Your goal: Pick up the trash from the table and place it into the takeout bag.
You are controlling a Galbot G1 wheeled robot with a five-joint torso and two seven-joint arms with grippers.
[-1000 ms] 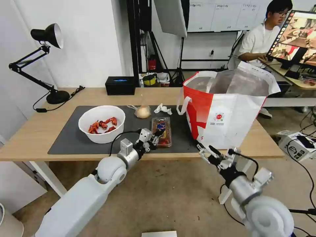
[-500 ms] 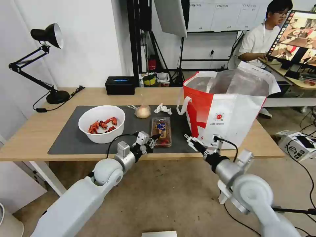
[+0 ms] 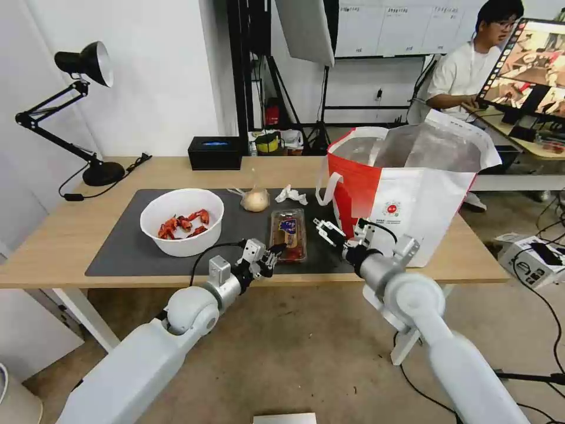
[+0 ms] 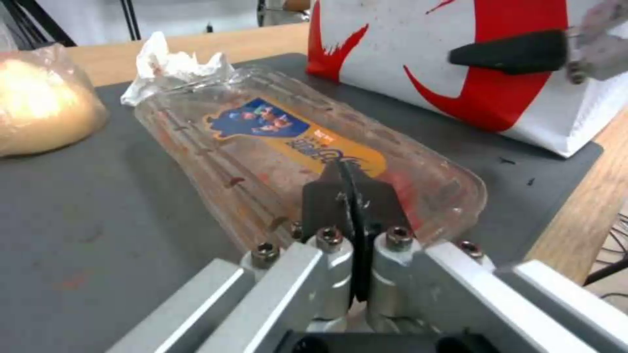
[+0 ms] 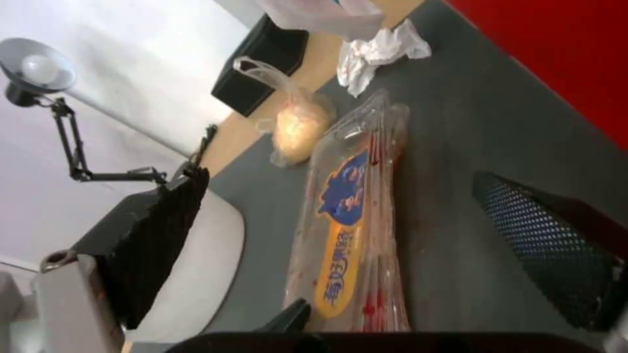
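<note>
Left gripper low at centre frame, fingers pressed together at the near end of the clear tray. Right gripper just right of the tray, fingers spread apart over the grey mat. White bowl left of centre on the desk; small bag and tissue behind the tray. Takeout bag upright at right of centre.

White walls and a tan floor surround a black desk lamp (bent-armed) and dark tripods.
</note>
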